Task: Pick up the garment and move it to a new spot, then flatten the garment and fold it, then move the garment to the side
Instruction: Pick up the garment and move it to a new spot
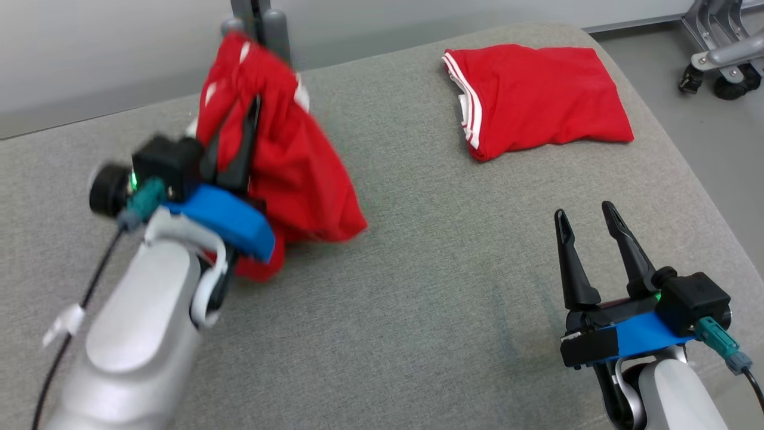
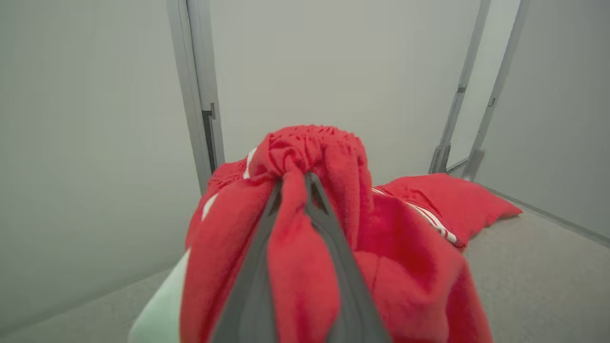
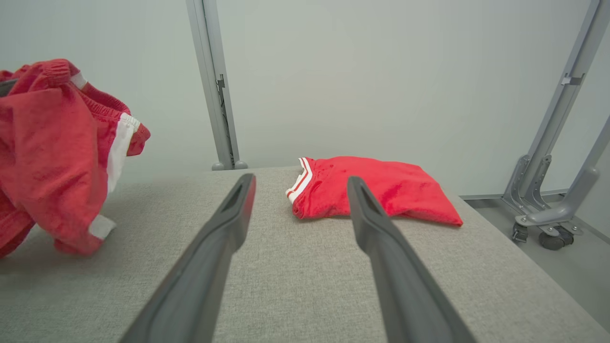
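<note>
Left claw: clamped on a bunched fold of the red shorts, just below the elastic waistband, with cloth squeezed between both fingers.
Red shorts: lifted over the far left part of the tabletop and hanging in a crumpled mass with white side stripes showing. I cannot tell whether the lowest folds brush the surface or hang just above it.
Why held so: a grip near the waistband probably lets the legs drop under their own weight, which would make spreading easier once the shorts are set down.
Right claw: fingers spread and empty, low over the near right part of the tabletop, well apart from both garments. It looks parked out of the way, ready to help with flattening.
Folded red garment: lies flat near the far right corner, white-striped edge turned toward the middle. It looks finished and set aside.
Step in hand: judged to be the carry to a new spot, most likely the bare grey middle.
Risk: the bunched cloth may land twisted.
</note>
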{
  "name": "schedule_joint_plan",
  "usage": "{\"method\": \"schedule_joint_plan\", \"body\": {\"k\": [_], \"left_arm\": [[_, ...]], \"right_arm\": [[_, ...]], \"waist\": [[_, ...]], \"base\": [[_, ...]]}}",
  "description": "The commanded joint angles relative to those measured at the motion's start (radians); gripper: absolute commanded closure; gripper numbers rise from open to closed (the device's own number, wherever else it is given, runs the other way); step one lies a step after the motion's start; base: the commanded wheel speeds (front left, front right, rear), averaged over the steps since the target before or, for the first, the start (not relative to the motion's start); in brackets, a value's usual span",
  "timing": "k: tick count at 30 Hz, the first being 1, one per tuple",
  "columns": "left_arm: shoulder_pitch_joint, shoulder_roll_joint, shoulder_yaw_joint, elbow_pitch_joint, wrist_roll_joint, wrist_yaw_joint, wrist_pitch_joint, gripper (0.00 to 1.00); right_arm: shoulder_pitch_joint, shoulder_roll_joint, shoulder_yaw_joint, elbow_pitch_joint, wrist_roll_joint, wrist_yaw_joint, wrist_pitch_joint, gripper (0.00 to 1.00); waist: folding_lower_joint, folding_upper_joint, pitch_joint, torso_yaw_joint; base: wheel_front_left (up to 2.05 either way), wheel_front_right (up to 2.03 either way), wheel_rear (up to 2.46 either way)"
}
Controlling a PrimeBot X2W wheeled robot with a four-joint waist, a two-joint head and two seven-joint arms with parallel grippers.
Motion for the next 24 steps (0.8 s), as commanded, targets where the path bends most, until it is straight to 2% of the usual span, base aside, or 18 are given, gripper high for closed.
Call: {"method": "schedule_joint_plan", "body": {"k": [1, 13, 14, 15, 16, 21, 24], "left_arm": [[0.059, -0.001, 0.001, 0.005, -0.012, 0.010, -0.023, 1.00], [0.398, -0.064, -0.023, 0.035, -0.086, 0.025, -0.092, 1.00], [0.412, -0.067, -0.026, 0.032, -0.084, 0.028, -0.097, 0.82], [0.425, -0.071, -0.029, 0.028, -0.082, 0.030, -0.099, 0.51], [0.434, -0.073, -0.026, 0.021, -0.081, 0.035, -0.101, 0.00], [0.433, -0.052, 0.001, -0.054, -0.037, 0.056, -0.114, 0.00], [0.437, -0.042, 0.062, -0.128, -0.019, 0.080, -0.115, 0.00]], "right_arm": [[0.010, 0.000, -0.003, 0.004, -0.001, 0.000, -0.005, 0.00], [0.027, 0.000, 0.010, 0.021, -0.010, 0.000, -0.004, 0.00], [0.030, 0.000, 0.008, 0.021, -0.010, 0.000, -0.004, 0.00], [0.033, 0.000, 0.004, 0.021, -0.012, 0.000, -0.004, 0.00], [0.035, 0.000, 0.005, 0.023, -0.014, 0.000, -0.004, 0.00], [0.045, 0.000, -0.009, 0.029, -0.022, 0.000, -0.004, 0.00], [0.055, 0.000, -0.010, 0.033, -0.024, 0.000, -0.004, 0.00]], "waist": [[0.0000, 0.0000, -0.005, 0.008], [0.0000, 0.0000, -0.043, 0.036], [0.0000, 0.0000, -0.046, 0.040], [0.0000, 0.0000, -0.049, 0.046], [0.0000, 0.0000, -0.051, 0.050], [0.0000, 0.0000, -0.067, 0.084], [0.0000, 0.0000, -0.081, 0.105]], "base": [[0.00, 0.00, 0.00], [0.00, 0.00, 0.00], [0.00, 0.00, 0.00], [0.00, 0.00, 0.00], [0.00, 0.00, 0.00], [0.00, 0.00, 0.00], [0.00, 0.00, 0.00]]}}
